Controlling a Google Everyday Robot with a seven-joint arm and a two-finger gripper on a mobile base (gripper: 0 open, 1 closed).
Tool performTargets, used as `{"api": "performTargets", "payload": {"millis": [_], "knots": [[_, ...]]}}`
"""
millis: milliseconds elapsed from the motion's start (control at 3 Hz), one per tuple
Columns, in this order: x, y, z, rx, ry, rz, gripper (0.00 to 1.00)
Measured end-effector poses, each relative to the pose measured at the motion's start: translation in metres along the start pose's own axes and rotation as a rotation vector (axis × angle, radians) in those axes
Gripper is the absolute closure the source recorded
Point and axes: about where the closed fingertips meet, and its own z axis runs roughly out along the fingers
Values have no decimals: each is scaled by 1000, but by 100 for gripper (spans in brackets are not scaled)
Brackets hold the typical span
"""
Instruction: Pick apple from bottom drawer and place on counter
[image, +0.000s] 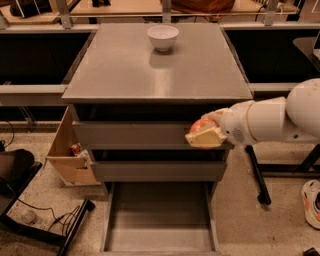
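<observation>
My gripper (205, 132) is shut on the orange-red apple (201, 125). It holds the apple in front of the upper drawer front, just below the counter's front edge and toward its right side. The white arm reaches in from the right. The bottom drawer (159, 220) is pulled open below and its grey tray looks empty. The grey counter (150, 70) lies above, with a white bowl (162, 37) near its back edge.
Two closed grey drawer fronts (150, 135) sit above the open drawer. A cardboard box (67, 155) leans at the cabinet's left. Cables and a black stand (45, 220) lie on the floor at left. A chair leg (257, 175) and a shoe (312, 202) are at right.
</observation>
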Motion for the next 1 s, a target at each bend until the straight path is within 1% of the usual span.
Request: {"api": "performTargets", "payload": {"millis": [333, 667, 1000], "knots": [[-54, -62, -9, 59, -92, 30, 100], [-94, -102, -3, 75, -145, 47, 100], [-122, -132, 6, 74, -173, 59, 100]]}}
